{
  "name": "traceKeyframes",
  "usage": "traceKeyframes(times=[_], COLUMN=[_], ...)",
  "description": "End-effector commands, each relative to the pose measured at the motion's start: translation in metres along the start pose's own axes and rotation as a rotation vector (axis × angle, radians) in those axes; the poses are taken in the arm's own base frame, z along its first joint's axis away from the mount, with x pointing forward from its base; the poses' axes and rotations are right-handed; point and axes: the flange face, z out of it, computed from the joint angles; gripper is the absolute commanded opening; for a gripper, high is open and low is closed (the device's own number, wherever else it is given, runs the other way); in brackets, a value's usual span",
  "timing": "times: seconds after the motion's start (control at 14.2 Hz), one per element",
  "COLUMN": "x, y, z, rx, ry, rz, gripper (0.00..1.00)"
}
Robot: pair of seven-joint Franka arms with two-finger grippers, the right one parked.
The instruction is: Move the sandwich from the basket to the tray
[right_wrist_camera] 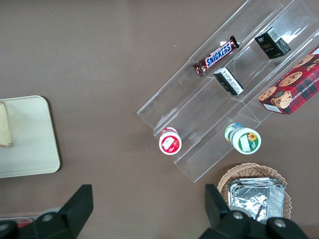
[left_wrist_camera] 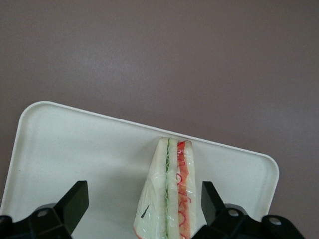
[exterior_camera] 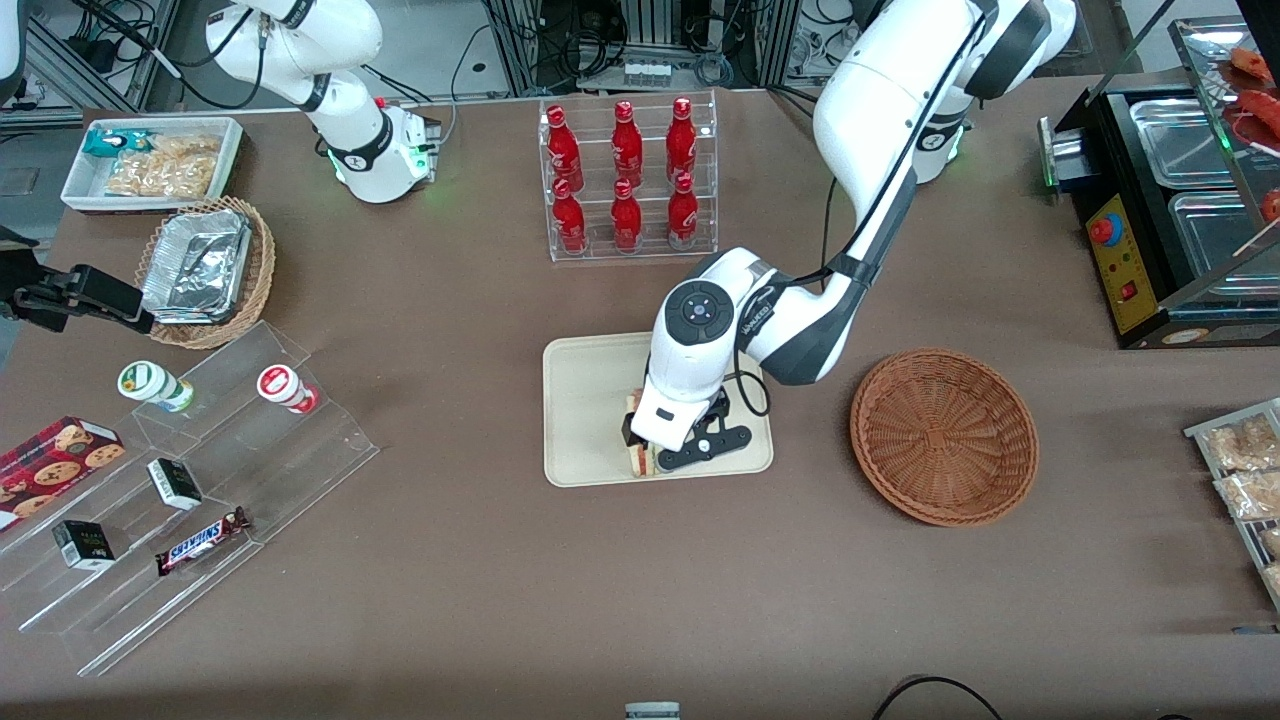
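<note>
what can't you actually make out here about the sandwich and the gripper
- Front view: most of the sandwich is covered by the left gripper and wrist.
- Left wrist view: the sandwich's lower end is cut off by the picture edge, so contact with the tray is unseen.
- Right wrist view: only a sliver of sandwich shows at the edge.
- The basket looks empty.

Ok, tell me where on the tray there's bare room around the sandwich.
The tray is bare across its wide stretch on one side of the sandwich. The other side leaves only a narrow strip to the rim. The gripper straddles the sandwich, jaws open, so it is crowded there.
</note>
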Motion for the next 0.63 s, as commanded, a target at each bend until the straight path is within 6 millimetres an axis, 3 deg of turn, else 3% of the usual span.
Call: traceKeyframes(times=[0.0, 0.14, 0.35, 0.56], x=[0.013, 0.024, 0.056, 0.087], y=[-0.013, -0.035, -0.097, -0.164], z=[-0.054, -0.090, -0.158, -0.207], rx=[0.006, 0.042, 0.112, 0.111], ry=[0.060, 0.052, 0.003, -0.058], rz=[-0.015, 0.001, 0.080, 0.129], gripper=[1.00, 1.00, 1.00, 1.00])
